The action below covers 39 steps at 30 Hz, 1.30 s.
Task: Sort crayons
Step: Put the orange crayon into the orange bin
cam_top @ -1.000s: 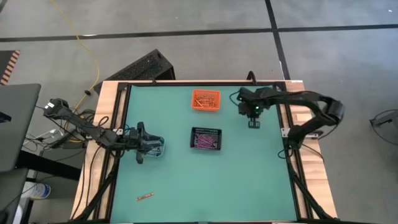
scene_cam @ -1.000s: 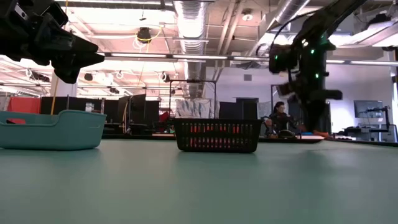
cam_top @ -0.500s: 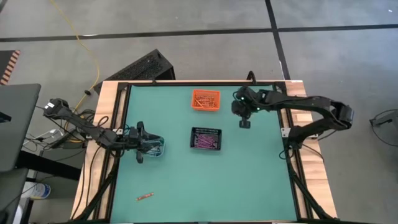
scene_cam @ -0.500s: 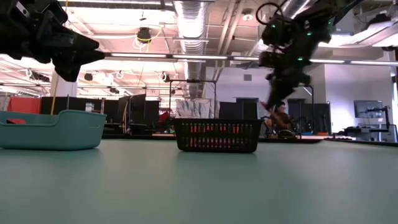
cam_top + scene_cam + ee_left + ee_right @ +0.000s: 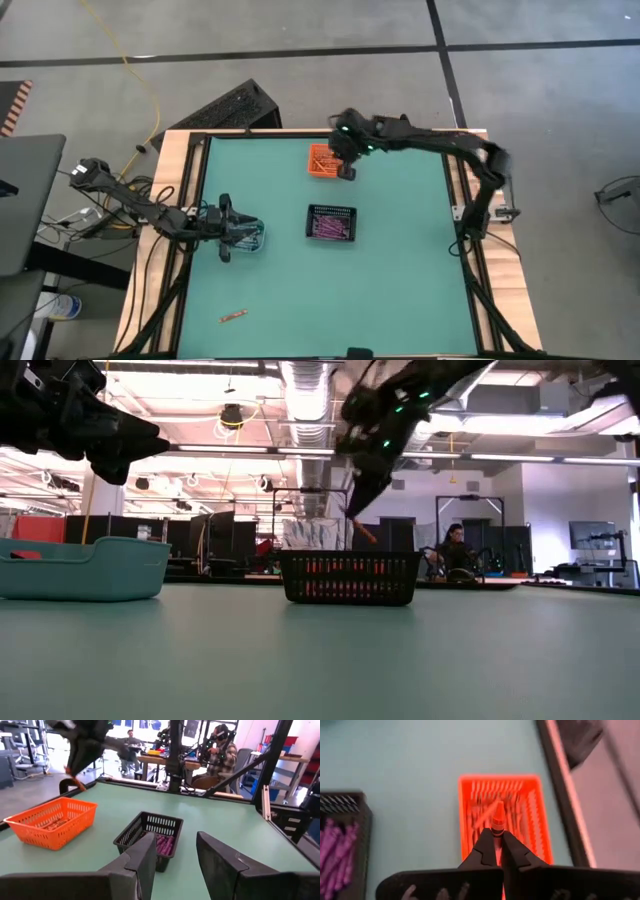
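Observation:
My right gripper (image 5: 347, 172) hangs above the orange bin (image 5: 323, 160) at the table's far side, shut on an orange crayon (image 5: 496, 818). That bin holds several orange crayons. The black bin (image 5: 332, 223) in the middle holds purple crayons (image 5: 335, 845). One loose orange crayon (image 5: 233, 317) lies on the mat near the left front. My left gripper (image 5: 175, 855) stands open at the table's left, over a teal bin (image 5: 85, 570), with nothing between its fingers. My right gripper pinches the orange crayon's back end (image 5: 495, 834) between its two fingertips. The fingers slant down, and the crayon runs on along them, its free end (image 5: 368, 534) sticking out past the tips. It is lifted clear, above the orange bin.
Black frame rails and wooden edges border the green mat. A wide stretch of mat (image 5: 400, 290) lies bare at the near and right sides. People sit at benches in the room beyond the far edge (image 5: 222, 750).
My right gripper has swung from the far right of the table toward the left along the far edge, rising and tilting on the way, and now hangs over the orange bin with the crayon still in its shut fingers.

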{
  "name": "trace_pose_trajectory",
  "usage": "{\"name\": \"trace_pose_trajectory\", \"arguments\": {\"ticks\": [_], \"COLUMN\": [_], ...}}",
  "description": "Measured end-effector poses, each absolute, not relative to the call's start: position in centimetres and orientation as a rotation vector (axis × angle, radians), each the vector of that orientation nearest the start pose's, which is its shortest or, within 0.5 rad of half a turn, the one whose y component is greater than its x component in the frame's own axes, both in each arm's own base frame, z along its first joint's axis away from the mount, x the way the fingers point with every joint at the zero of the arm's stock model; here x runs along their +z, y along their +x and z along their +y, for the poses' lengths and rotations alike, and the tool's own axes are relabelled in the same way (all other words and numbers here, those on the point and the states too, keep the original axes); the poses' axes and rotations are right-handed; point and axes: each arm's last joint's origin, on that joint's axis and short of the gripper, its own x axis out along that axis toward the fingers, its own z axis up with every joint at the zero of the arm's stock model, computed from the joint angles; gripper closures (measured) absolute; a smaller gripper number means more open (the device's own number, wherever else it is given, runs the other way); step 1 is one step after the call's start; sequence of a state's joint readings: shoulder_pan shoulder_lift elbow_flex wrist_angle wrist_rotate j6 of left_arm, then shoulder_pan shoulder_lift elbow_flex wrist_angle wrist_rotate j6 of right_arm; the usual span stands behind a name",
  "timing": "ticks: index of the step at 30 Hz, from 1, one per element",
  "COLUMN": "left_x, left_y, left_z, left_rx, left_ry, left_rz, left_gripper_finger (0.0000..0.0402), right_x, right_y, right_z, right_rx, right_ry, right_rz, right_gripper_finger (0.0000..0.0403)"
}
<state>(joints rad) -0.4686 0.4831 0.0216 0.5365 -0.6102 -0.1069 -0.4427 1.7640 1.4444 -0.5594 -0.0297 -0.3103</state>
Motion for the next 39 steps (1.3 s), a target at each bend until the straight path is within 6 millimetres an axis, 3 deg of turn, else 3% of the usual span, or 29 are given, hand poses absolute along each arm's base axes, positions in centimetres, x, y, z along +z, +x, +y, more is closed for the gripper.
{"name": "trace_pose_trajectory", "arguments": {"ticks": [7, 13, 18, 21, 25, 31, 35, 39], "left_x": [17.6, 17.4, 17.2, 17.3, 18.7, 21.7, 22.6, 23.1], "left_y": [11.8, 11.8, 11.8, 11.8, 12.2, 13.3, 14.3, 15.2], "left_z": [-4.2, -4.5, -4.5, -4.5, -5.0, -6.4, -8.5, -11.1], "left_rx": [0.105, 0.012, 0.005, -0.005, -0.058, -0.096, -0.139, -0.154], "left_ry": [-0.083, -0.061, -0.053, -0.053, -0.063, -0.068, -0.056, -0.058], "left_rz": [-0.053, -0.031, -0.014, -0.012, 0.045, 0.22, 0.323, 0.436], "left_gripper_finger": [0.0272, 0.0272, 0.0272, 0.0272, 0.0272, 0.0272, 0.0272, 0.0272], "right_x": [24.5, 23.7, 24.9, 26.6, 30.0, 33.3, 33.1, 31.4], "right_y": [38.2, 39.4, 39.3, 38.7, 37.8, 36.3, 34.4, 32.0], "right_z": [-18.4, -19.2, -19.1, -18.1, -15.6, -9.6, -5.3, -0.6], "right_rx": [-0.215, -0.223, -0.262, -0.264, -0.254, -0.178, -0.131, -0.142], "right_ry": [0.043, 0.091, 0.091, 0.096, 0.083, 0.02, 0.007, 0.008], "right_rz": [1.191, 1.247, 1.239, 1.226, 1.162, 1.02, 0.93, 0.856], "right_gripper_finger": [0.0379, 0.0325, 0.0311, 0.0311, 0.0311, 0.0311, 0.0311, 0.0311]}}
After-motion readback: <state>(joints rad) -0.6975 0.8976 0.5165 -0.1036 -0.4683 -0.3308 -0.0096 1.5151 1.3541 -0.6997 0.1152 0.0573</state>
